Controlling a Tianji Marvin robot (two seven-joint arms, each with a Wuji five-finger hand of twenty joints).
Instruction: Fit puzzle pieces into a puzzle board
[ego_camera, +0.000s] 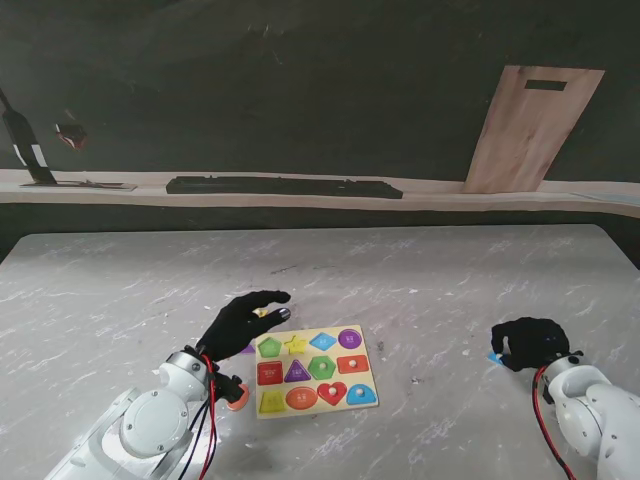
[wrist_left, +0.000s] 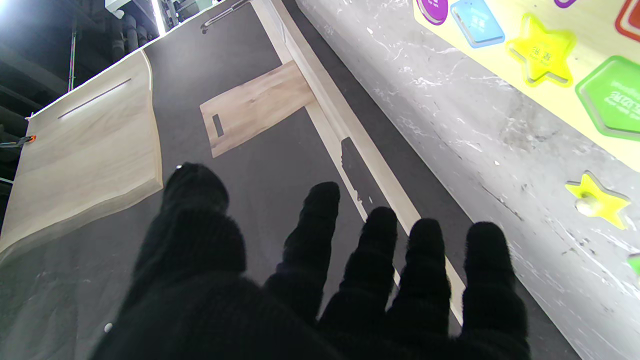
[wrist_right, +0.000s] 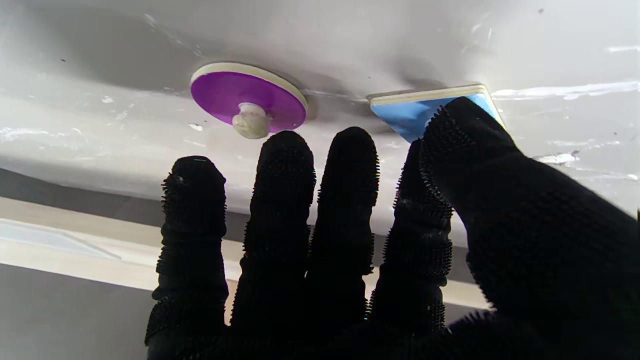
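Our puzzle board (ego_camera: 315, 371) lies flat on the grey marbled bench (ego_camera: 420, 270), near to us and a little left of centre, with its left edge just beside our left wrist. Wide bare bench stretches beyond the board to the far edge, and a broad open strip separates the board from our right hand (ego_camera: 530, 343), which sits well apart near the right side. Our left hand (ego_camera: 243, 322) hovers at the board's far left corner with its fingers (wrist_left: 322, 225) spread and straight, gripping nothing; a loose yellow star piece (wrist_left: 597, 201) lies on the bench just beside those fingers, outside the board. A small orange piece (ego_camera: 238, 397) shows beside our left wrist, partly hidden. In the right wrist view our right hand is extended with its fingers close together, and the thumb (wrist_right: 460, 135) overlaps the edge of a blue diamond piece (wrist_right: 415, 110) lying on the bench; we cannot tell whether it presses on it. A purple round piece (wrist_right: 248, 95) with a pale knob lies close beside the fingertips, apart from the blue one.
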